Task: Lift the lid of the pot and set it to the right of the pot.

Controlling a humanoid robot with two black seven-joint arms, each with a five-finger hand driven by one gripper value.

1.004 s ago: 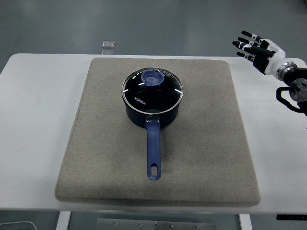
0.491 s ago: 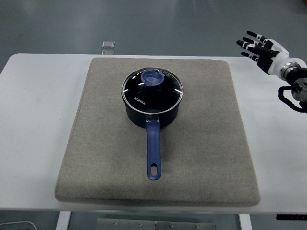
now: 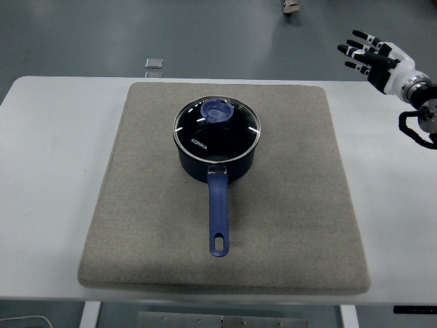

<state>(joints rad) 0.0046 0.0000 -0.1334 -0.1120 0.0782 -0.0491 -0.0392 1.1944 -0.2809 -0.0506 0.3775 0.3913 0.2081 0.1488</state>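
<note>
We saw the pot (image 3: pixel 217 154), dark blue w/ a black-looking body, sitting on a grey mat (image 3: pixel 287 225) that covered most of the white table (image 3: pixel 48 171), roughly at the mat's centre and a bit toward the far side. The lid (image 3: pixel 218 128) was on the pot, seated flat w/ its metal rim matching the pot's rim all round; it was dark glass w/ a round blue knob (image 3: pixel 218 111) near the far part of the lid. White lettering on the glass, left of centre, read "KONKA", running at a slant. The pot's long blue handle (image 3: pixel 218 219) pointed straight toward the near edge of the table, w/ a hanging hole close to its end, and lay over the mat. The right hand (image 3: pixel 377 60) was up at the top right corner of the pic, beyond the table's far right corner, well apart from pot and lid; its fingers (image 3: pixel 358 49) were spread wide, pointing left, holding nothing. Black fingers w/ white segments, white wrist, black arm joint behind it at the right edge. The mat area right of the pot was bare. A small pale square object (image 3: pixel 155 63) lay on the grey floor past the table's far edge; we couldn't tell what it was. At the very top edge the toe of a person's shoe showed
</note>
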